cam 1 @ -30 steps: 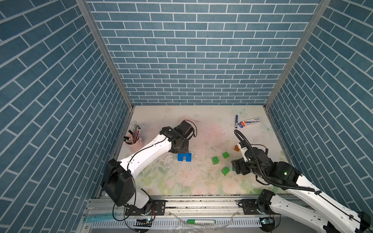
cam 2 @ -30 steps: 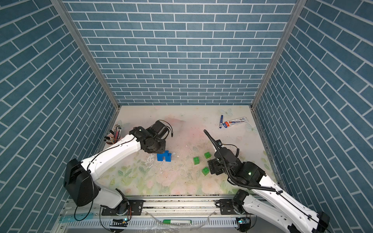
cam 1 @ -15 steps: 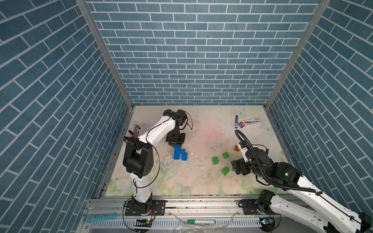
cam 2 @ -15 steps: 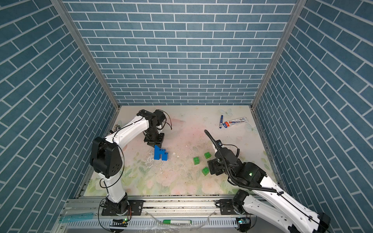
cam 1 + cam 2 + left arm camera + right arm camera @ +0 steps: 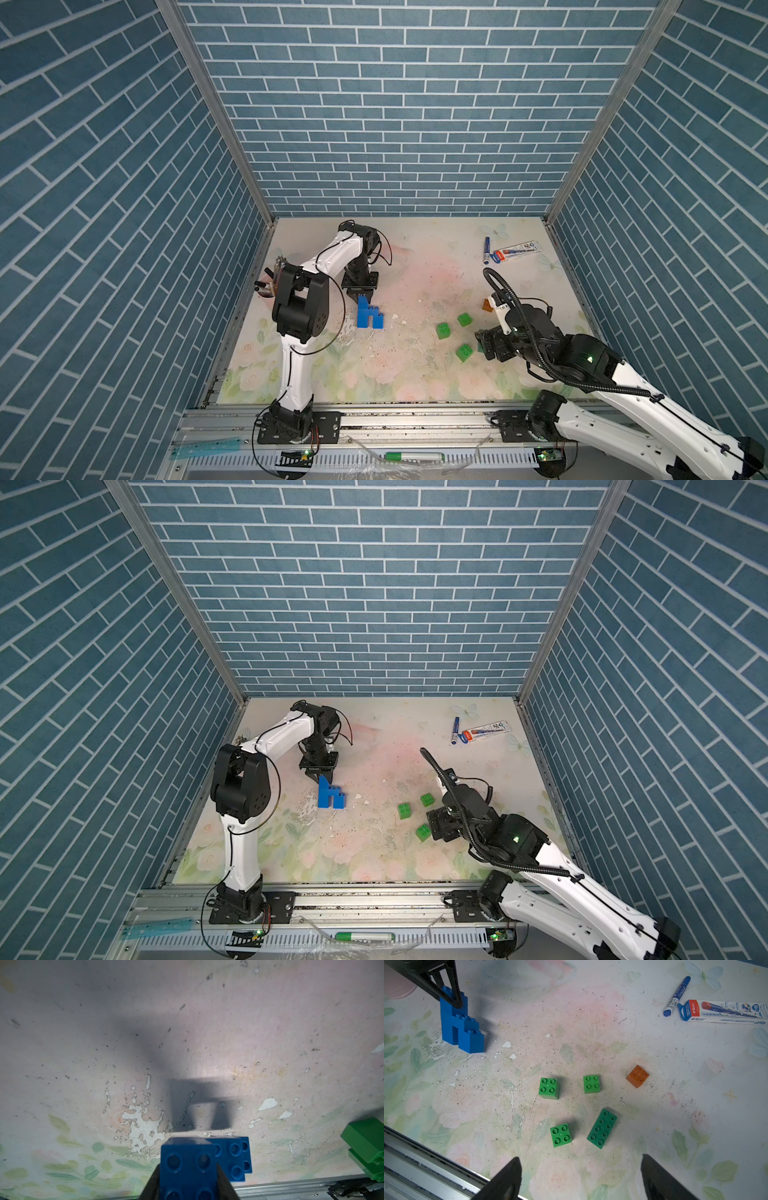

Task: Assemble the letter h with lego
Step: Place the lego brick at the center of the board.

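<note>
Left wrist view: my left tool (image 5: 188, 1180) is clamping the top brick of the blue h (image 5: 228, 1155), one finger (image 5: 152, 1184) pressing each side. In a top view the h is standing upright on the table (image 5: 415, 257), at about 9 o'clock from its middle. My left arm is rising from the near rail and arching toward 12 o'clock. Its wrist is folding over so the tool is pointing straight down.

My right arm is stretching low from the 5 o'clock corner. My right tool (image 5: 581, 1169) is hanging with its fingers wide apart, gripping no brick. Ahead of it, around 4 o'clock, three square green bricks (image 5: 549, 1087) and a long green brick (image 5: 602, 1128) are lying loose and apart. An orange brick (image 5: 637, 1076) is sitting near 3 o'clock. A marker (image 5: 677, 995) is lying near 1 o'clock.
</note>
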Motion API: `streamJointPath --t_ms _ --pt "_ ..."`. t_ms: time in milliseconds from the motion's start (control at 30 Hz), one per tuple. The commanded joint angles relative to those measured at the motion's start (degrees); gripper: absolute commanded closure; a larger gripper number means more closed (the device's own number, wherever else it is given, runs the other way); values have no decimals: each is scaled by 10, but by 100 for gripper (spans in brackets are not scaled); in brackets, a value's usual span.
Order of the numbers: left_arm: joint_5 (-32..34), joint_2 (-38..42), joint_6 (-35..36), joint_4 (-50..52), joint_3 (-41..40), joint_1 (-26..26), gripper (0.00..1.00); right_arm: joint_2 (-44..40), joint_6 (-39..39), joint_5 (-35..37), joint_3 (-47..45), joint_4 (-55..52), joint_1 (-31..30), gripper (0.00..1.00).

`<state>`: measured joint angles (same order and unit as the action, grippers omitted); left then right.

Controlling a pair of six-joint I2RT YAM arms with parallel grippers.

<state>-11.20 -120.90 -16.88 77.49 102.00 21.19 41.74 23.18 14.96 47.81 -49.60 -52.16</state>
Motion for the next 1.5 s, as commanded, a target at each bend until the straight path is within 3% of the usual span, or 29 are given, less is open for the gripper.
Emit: streamJointPath --t_ms 0,167,367,767,933,1033,1100,1467 --pt "-14 -12 11 21 16 -1 89 -4 8 3 -6 3 -8 11" --pt "-14 -18 11 24 23 -1 70 -2 9 8 -6 0 -16 11" --pt "-10 -24 12 22 22 -1 53 0 9 9 -6 0 -18 11" --pt "7 5 6 23 48 2 45 0 8 11 -6 -1 -19 11" --pt "41 108 -1 -22 23 10 31 2 9 20 -4 -4 -19 11" --pt "46 211 -8 -104 -48 14 18 2 9 23 -3 -5 -19 10" --pt "71 283 -8 -157 -100 20 1 3 11 21 -1 -6 -19 10" --pt "173 696 -15 -481 -453 40 1 82 60 -41 31 12 -2 7"
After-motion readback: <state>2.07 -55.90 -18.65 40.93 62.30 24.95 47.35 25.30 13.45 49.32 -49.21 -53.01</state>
